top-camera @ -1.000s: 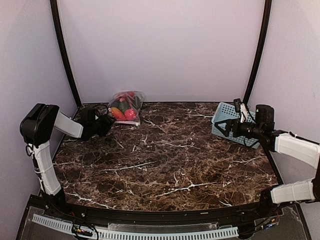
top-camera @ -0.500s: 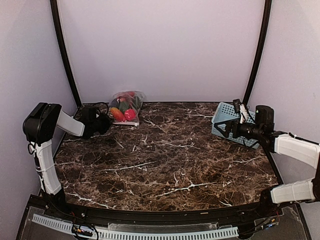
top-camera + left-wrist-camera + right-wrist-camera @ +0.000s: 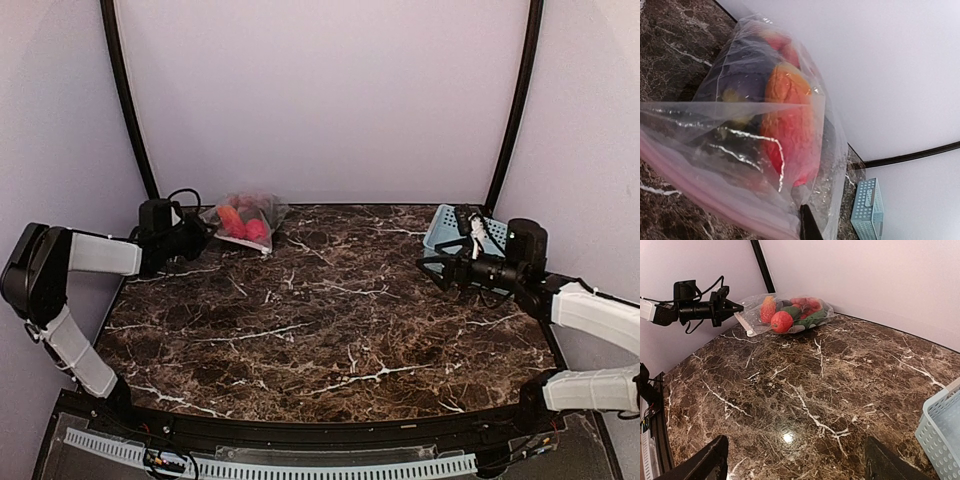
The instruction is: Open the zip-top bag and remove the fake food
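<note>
**left hand now on the bag's mouth edge; bag not yet opened**

- left arm: in the last second it has dropped its elbow and lifted its hand higher above the counter [image 3: 330,320]. the left hand [image 3: 196,232] went from just short of the bag to meeting its near end.
- left hand state: fingers look pinched together on the zip-top bag [image 3: 252,212] at a corner of the zip strip [image 3: 747,325]. the left wrist view shows the film drawn taut across the lens, which fits a grip.
- bag: far left corner of the counter, against the back wall. its near end has been drawn slightly toward the hand; the rest lies on the counter.
- fake food [image 3: 790,125]: all inside. orange-red and dark purple pieces sit close to the hand, red and green ones farther in.
- meaning: one side of the mouth looks held, so the opening step is set up. it likely needs a second grip on the other lip.
- right hand [image 3: 432,266]: fingers wide apart, holding nothing. it has eased off the light blue basket [image 3: 445,228] toward mid-counter, well apart from the bag.
</note>
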